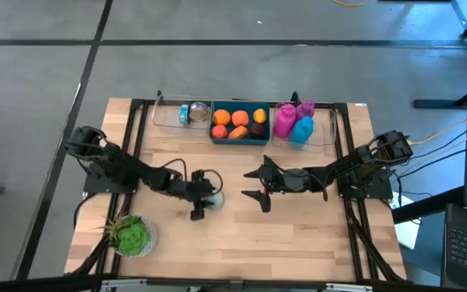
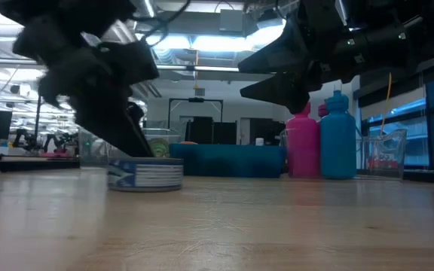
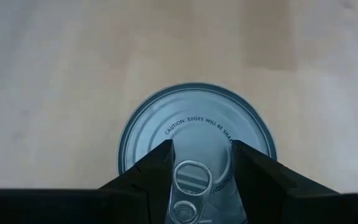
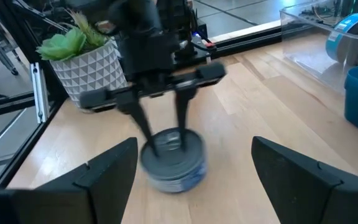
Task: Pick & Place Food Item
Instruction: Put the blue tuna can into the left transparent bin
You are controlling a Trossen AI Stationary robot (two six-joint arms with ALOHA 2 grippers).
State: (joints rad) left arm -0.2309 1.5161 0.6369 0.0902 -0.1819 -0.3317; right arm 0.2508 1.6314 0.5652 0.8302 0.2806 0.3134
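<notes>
Pull-tab (image 3: 190, 177) on can (image 3: 194, 134) lid shows only in L wrist view.

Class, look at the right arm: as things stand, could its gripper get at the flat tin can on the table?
Probably not yet. The left gripper stands over the tin can with its fingers down on the lid, blocking the way from above. The right gripper waits open close by, with only bare wood between.

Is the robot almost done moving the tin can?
Not yet. The can is still away from the blue bin of food. The left hand has hold of it at its lid. The right hand waits open. Placing and letting go remain.
</notes>
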